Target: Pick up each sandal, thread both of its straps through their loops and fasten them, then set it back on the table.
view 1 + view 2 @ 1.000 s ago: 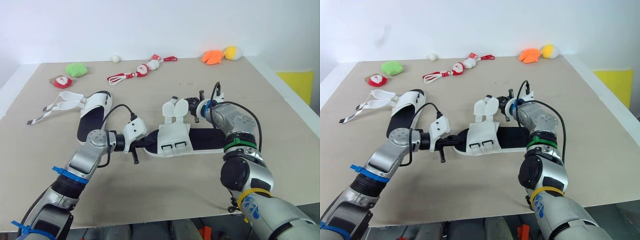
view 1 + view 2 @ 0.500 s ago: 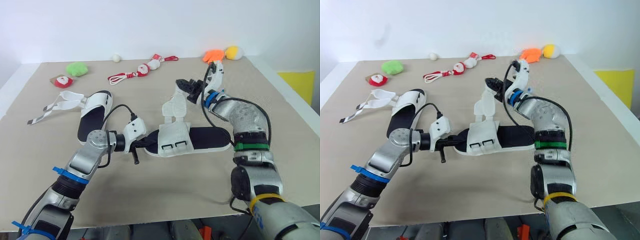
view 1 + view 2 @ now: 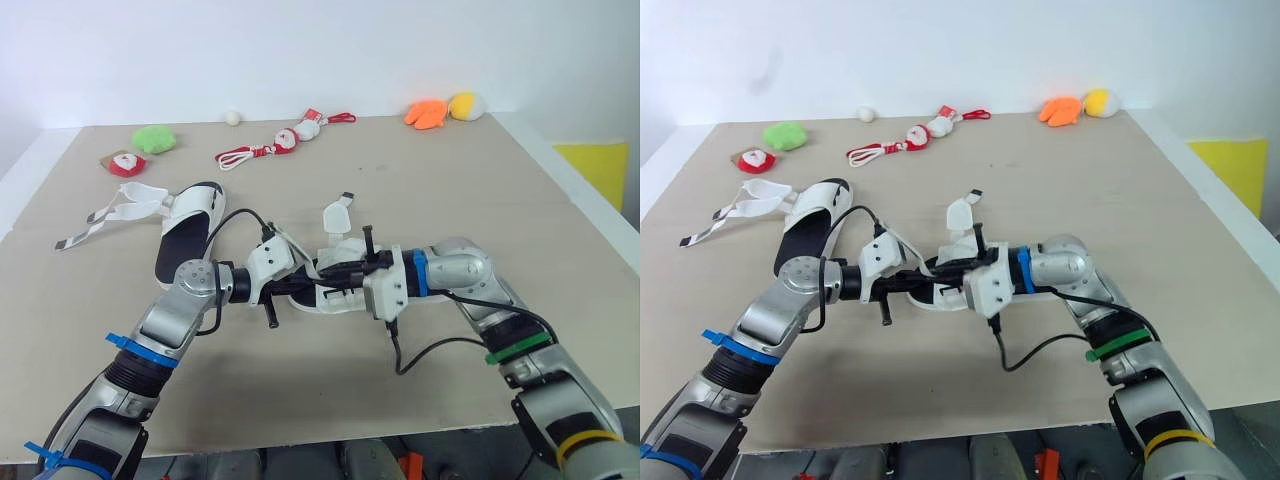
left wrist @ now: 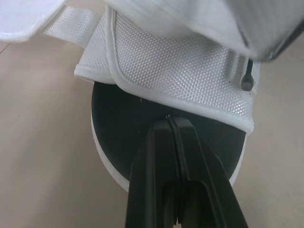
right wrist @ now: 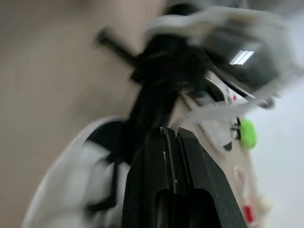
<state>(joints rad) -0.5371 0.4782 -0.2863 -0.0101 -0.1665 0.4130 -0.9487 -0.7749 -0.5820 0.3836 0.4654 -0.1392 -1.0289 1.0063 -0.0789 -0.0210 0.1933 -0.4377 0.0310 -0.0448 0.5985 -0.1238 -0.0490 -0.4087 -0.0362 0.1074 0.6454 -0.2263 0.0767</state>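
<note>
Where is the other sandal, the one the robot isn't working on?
In the left eye view, the other sandal lies on the table on the robot's left, its loose straps pointing toward the table's left edge, with the red-and-white toy just behind it.

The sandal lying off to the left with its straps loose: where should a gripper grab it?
Likely the sandal's bare sole end nearest the robot, pinched from that near side: it lies flat there, while the loose straps clutter the far end.

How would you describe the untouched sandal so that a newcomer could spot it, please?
On the table's left half, nearer the robot than the green toy, lies a black-soled sandal. Unlike the other sandal mid-table, its long white straps trail flat toward the left edge.
</note>
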